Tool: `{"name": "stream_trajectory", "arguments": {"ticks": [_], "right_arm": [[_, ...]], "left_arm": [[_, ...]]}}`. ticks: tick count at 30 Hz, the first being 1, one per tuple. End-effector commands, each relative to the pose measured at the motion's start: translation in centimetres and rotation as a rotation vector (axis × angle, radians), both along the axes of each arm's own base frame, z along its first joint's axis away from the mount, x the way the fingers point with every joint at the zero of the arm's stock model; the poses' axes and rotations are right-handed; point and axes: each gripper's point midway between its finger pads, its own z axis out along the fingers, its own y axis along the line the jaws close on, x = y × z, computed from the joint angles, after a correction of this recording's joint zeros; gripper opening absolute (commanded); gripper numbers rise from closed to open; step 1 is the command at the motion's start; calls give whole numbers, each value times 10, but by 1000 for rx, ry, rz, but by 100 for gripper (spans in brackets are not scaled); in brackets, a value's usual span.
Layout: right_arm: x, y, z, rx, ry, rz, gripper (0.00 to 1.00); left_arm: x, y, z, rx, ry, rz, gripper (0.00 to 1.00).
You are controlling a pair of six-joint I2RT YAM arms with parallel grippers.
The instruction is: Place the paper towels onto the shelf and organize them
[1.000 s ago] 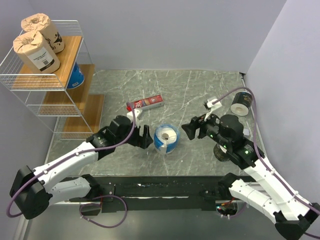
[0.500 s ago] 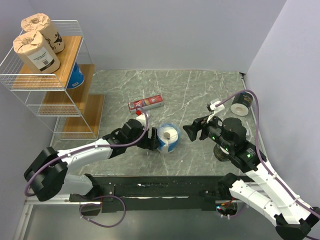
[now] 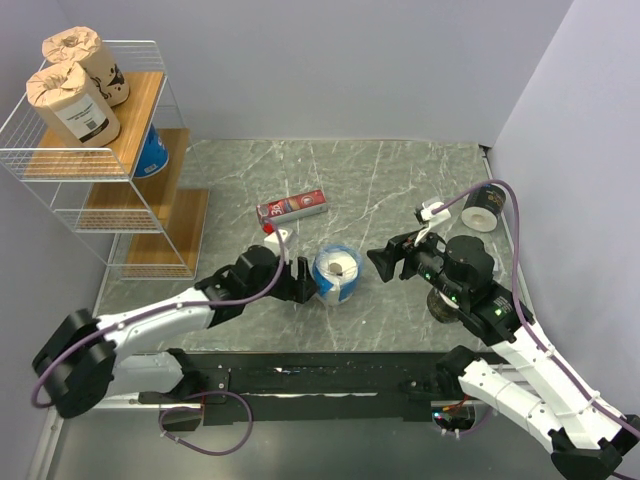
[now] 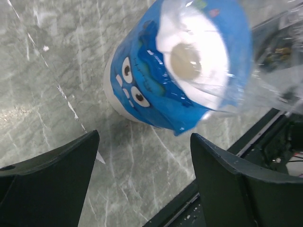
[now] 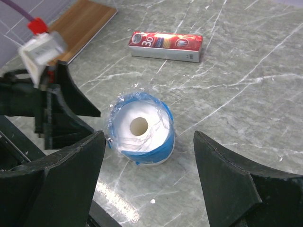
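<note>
A blue-and-white paper towel roll (image 3: 336, 273) stands on the marble table between my two grippers. My left gripper (image 3: 302, 281) is open, just left of the roll. In the left wrist view the roll (image 4: 180, 66) lies ahead of the fingertips, not between them (image 4: 144, 161). My right gripper (image 3: 384, 261) is open and empty, a little right of the roll (image 5: 140, 130). Two kraft-brown rolls (image 3: 72, 102) sit on the top board of the shelf (image 3: 130, 190). A blue roll (image 3: 152, 152) sits on the second tier. A dark roll (image 3: 483, 206) lies at the far right.
A flat red box (image 3: 292, 207) lies behind the blue roll, and it shows in the right wrist view (image 5: 165, 46). Another dark roll (image 3: 440, 304) sits partly under my right arm. The table's black front rail (image 3: 330, 375) runs along the near edge.
My left gripper has moved right and lower, up to the blue roll's left side. The roll has shifted slightly. My right gripper has barely moved.
</note>
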Motion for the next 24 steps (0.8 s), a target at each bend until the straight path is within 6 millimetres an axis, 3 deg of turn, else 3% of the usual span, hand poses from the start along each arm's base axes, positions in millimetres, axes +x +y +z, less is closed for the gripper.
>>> {"name": "stream_trajectory", "arguments": {"ticks": [1, 5, 14, 24], "right_arm": [[5, -3, 24, 26, -67, -18, 82], [5, -3, 24, 30, -70, -17, 82], [1, -6, 34, 42, -94, -20, 82], [2, -7, 28, 38, -91, -22, 82]], "left_arm": [[1, 1, 31, -93, -86, 18, 83], [3, -1, 20, -65, -63, 16, 73], [12, -13, -12, -16, 12, 30, 68], [31, -23, -14, 10, -12, 52, 68]]}}
